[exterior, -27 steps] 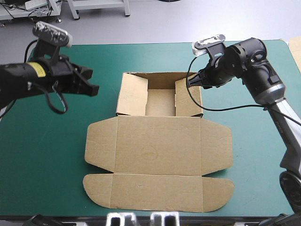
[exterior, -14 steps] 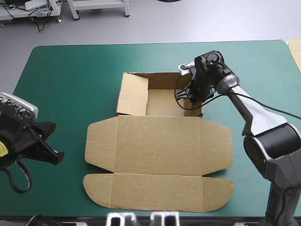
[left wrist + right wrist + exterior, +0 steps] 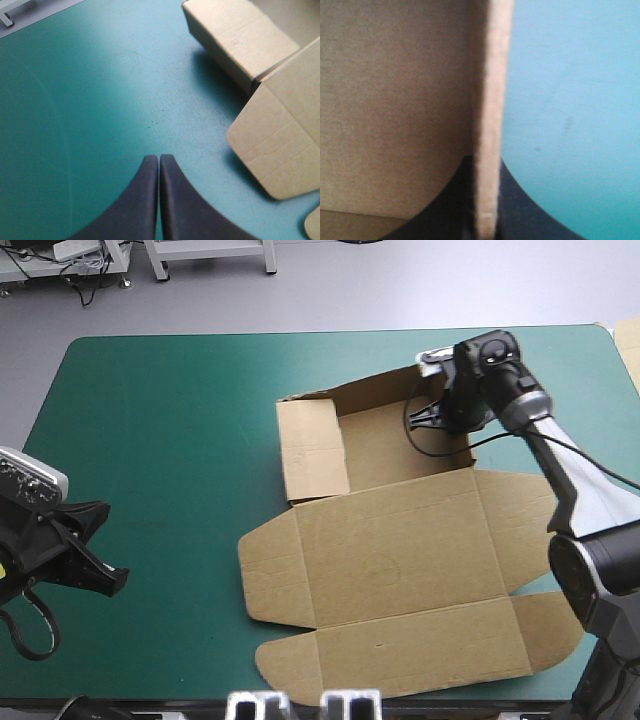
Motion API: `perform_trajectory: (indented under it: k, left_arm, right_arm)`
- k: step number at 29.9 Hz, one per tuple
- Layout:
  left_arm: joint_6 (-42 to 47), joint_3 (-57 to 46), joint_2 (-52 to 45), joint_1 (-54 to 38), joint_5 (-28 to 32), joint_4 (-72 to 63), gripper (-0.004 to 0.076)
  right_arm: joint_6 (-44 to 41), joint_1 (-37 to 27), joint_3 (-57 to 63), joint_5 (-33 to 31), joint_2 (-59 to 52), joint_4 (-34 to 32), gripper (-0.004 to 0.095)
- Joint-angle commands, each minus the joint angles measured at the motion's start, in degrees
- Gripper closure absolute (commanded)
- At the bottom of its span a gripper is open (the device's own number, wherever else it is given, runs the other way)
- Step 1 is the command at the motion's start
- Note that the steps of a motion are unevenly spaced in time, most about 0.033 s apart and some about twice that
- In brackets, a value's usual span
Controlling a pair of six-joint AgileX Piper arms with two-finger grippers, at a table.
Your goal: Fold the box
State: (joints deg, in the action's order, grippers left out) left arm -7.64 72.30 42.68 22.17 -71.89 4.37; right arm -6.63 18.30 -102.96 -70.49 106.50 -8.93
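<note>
The brown box (image 3: 400, 560) lies right of the table's middle, turned slightly. Its lid and flaps are flat toward the front. At the back is an open tray (image 3: 375, 445) with raised walls and its left wall (image 3: 312, 448) folded inward. My right gripper (image 3: 452, 418) is at the tray's right wall. In the right wrist view, the wall's edge (image 3: 489, 100) stands between the black fingers, so this gripper (image 3: 485, 162) is shut on the box. My left gripper (image 3: 108, 576) is raised at the front left, away from the box, with its fingers (image 3: 159, 161) shut over bare teal-green cover.
In the left wrist view, the tray's folded wall (image 3: 240, 37) and a rounded lid flap (image 3: 280, 145) lie ahead of the left gripper and to one side. A pale board edge (image 3: 628, 340) shows past the table's far right corner. The box's front flap (image 3: 400, 655) reaches near the front edge.
The box has slid to the right and turned a little, its right wall held in my right gripper. My left arm dropped earlier from the far left to the front left, then stayed.
</note>
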Motion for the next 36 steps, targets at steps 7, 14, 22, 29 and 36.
perform_trajectory:
  k: [7,14,22,29,36]
  left_arm:
    - [2.8,-3.3,-3.2,0.3,-2.4,4.0,0.0732]
    - [8.3,-12.3,-8.7,0.3,-2.4,7.5,0.0732]
    - [15.5,-22.1,-12.2,0.3,-2.4,7.3,0.0732]
    - [15.6,-27.5,-12.2,0.3,-2.4,7.4,0.0732]
    - [15.7,-27.6,-12.2,0.3,-2.2,8.5,0.0732]
  right_arm:
    - [4.3,-21.7,-1.6,-1.4,-9.0,-2.1,0.0926]
    - [6.0,-33.3,-1.6,-1.2,-7.9,-1.0,0.0926]
    - [6.2,-36.6,-1.5,0.5,-1.6,-0.8,0.0926]
    - [9.4,-36.6,-1.5,-1.4,5.9,-1.5,0.0912]
    - [10.4,-35.7,-1.5,-1.6,7.4,-2.8,0.0713]
